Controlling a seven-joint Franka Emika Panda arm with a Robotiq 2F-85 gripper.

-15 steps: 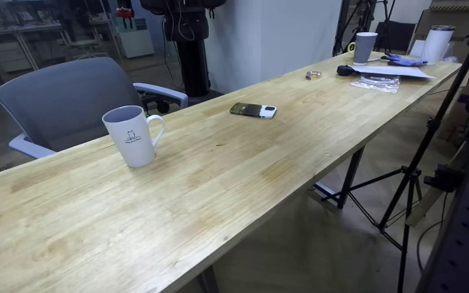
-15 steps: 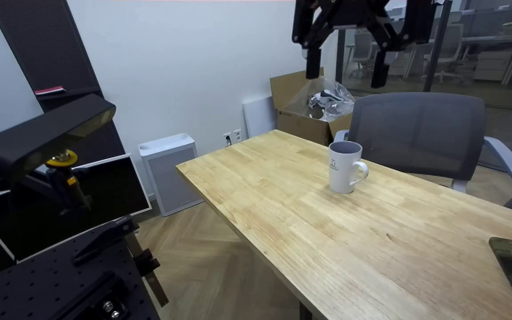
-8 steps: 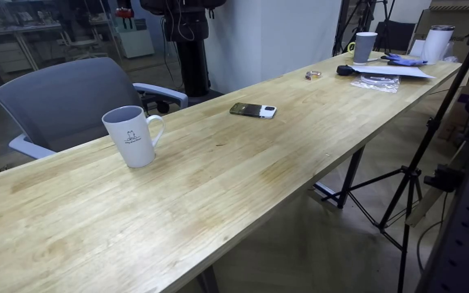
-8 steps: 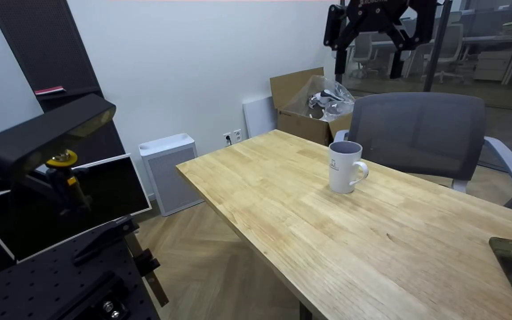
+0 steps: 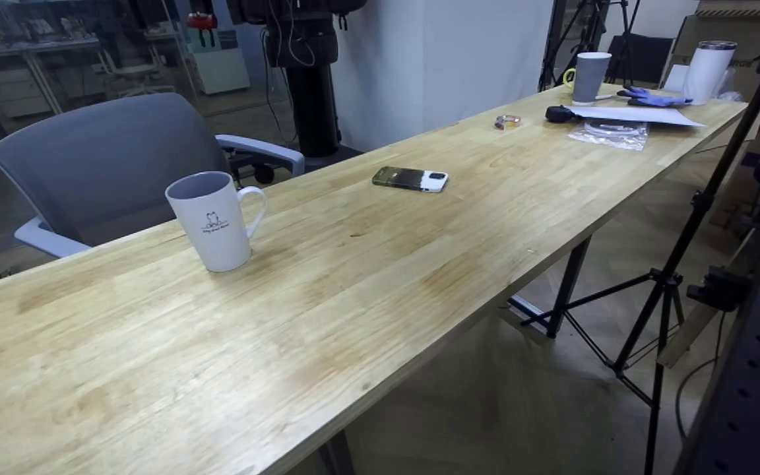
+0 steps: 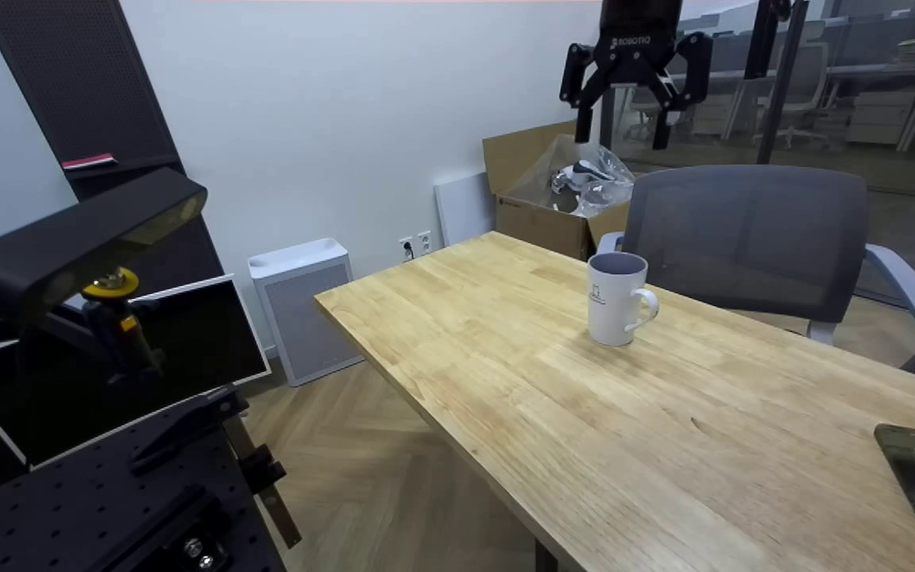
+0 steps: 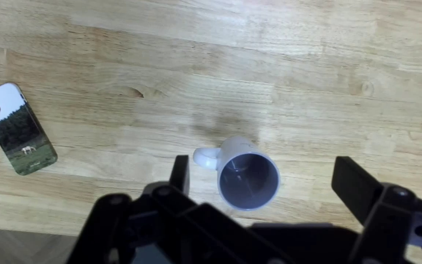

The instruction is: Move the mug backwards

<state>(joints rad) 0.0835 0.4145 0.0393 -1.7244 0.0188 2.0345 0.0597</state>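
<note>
The white mug stands upright on the wooden table, with a small dark logo on its side and a loop handle. It also shows in an exterior view. My gripper hangs above the table, well over the mug, with its fingers apart and nothing between them. In the wrist view the gripper is open. The mug is seen from above between the two fingers, nearer the left one, its handle pointing to the left finger. The gripper is out of view in an exterior view.
A phone lies on the table on the mug's handle side. A grey chair stands against the table edge beside the mug. An open carton is beyond the table end. A grey cup and papers sit far along the table.
In an exterior view my gripper first moved right, then back left, and looks smaller, so farther from that camera. It stays open. The mug has not moved.
</note>
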